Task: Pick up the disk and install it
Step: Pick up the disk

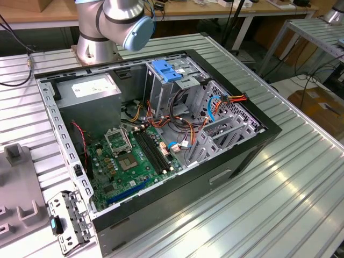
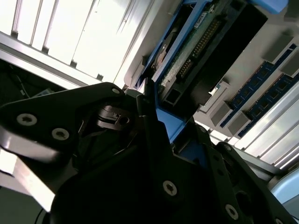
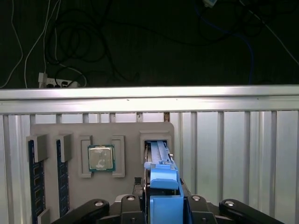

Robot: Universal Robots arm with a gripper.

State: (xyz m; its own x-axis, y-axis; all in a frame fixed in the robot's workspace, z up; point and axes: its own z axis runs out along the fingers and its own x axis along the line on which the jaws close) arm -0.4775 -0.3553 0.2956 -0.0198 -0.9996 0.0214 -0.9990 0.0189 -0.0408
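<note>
1. Desk [image 1: 279, 177]: ribbed aluminium. It carries every item below.
2. Case [image 1: 177, 201]: lying on its side with the panel off, so the bays are reachable from above. The drive cage [image 1: 161, 99] stands at the far side under a blue latch [image 1: 164, 71]. Loose wires [image 1: 183, 115] and a blue cable [image 1: 213, 105] crowd the space beside the cage and look likely to snag anything brought in there.
3. Arm [image 1: 107, 21]: its base is bolted behind the case.
4. Tray [image 3: 126, 128]: a grey parts holder with moulded pockets that keep each part at a fixed place.
5. Disk [image 3: 163, 179]: dark drive in blue rails, standing on edge at the tray's slot, which leaves its flat sides open to a grip. Its connector pins show in the second wrist view [image 2: 196, 51]. Whether it has cleared the slot cannot be told.
6. Pincer [image 3: 164, 198]: closed narrowly onto the disk, with fingers [image 2: 148, 109] pressed against the blue rail.
7. Memory sticks [image 3: 32, 172]: on edge in pockets well apart from the disk.
8. Processor [image 3: 101, 157]: flat in its pocket, just beside the slot and clear of the grip.
</note>
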